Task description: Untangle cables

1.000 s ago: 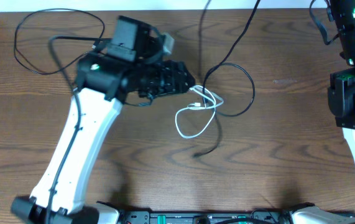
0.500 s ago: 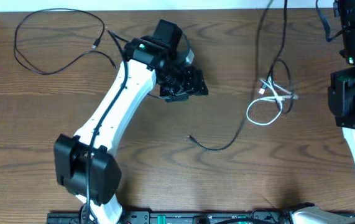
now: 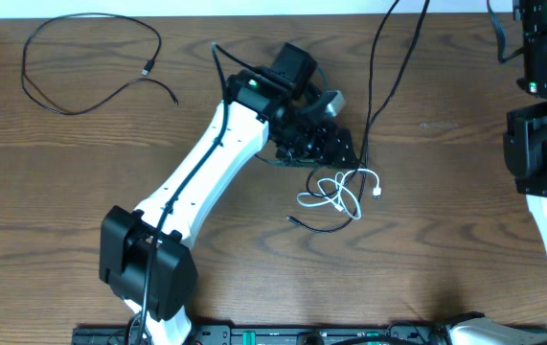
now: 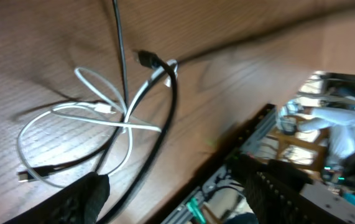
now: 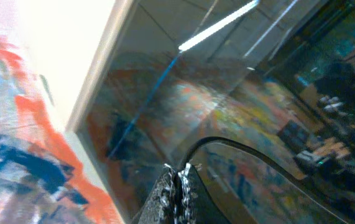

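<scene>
Left claw (image 3: 342,151) spread beside the tangled cables.
The white cable (image 4: 99,109) loops across a black cable (image 4: 173,106) at the claw's 5 o'clock. A loose black cable (image 3: 62,112) lies toward 10 o'clock. Right claw (image 5: 178,180) pressed together.

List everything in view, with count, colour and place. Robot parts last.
table: one, brown wood, under everything.
loose cable: one, black, looped alone at the far left.
white cable: one, white, coiled mid-table.
tangled cable: at least one, black, crossing the white cable and running off the far edge.
rail: one, black, along the near edge.
left arm: one, white and black, reaching to the tangle.
left gripper: one, black, open over the tangle, holding nothing.
right arm: one, black and white, at the right edge.
right gripper: one, dark, shut.
</scene>
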Tool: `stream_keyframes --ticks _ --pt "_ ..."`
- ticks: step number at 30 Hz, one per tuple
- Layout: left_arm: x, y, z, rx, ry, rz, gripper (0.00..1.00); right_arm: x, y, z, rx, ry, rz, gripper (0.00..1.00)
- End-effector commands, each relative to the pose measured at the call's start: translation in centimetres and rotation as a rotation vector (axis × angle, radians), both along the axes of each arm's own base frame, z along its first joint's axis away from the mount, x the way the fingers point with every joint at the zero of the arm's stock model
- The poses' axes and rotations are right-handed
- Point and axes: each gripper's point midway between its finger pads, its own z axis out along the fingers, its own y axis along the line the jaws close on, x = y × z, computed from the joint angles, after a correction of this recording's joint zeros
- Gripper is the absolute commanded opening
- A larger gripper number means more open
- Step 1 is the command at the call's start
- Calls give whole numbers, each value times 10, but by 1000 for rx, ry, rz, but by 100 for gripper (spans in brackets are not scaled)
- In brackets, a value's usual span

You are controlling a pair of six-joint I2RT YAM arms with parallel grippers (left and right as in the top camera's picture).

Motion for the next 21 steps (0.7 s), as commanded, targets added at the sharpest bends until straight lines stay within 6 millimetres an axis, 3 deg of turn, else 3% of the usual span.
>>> stream_keyframes --ticks 1,4,6,8,10,14,17,21 --pt "13 22 -19 174 -51 87 69 4 -10 0 -92 -7 -160 1" --pt "31 72 -39 471 -48 376 69 18 -35 -17 -80 98 -327 1" --pt "33 93 -43 579 -45 491 69 23 -50 -28 -91 155 -430 1" --pt "31 96 -43 595 -37 502 69 29 -69 -45 -97 244 -556 1" --pt "27 90 -43 572 -19 484 69 34 -71 -55 -110 289 -579 1" --pt "14 49 -35 389 -41 233 69 39 -57 -60 -168 300 -512 1" --pt "11 39 -35 378 -57 207 70 43 -42 -64 -215 299 -441 1" --pt "11 24 -39 363 -80 185 70 46 -37 -75 -241 339 -429 1"
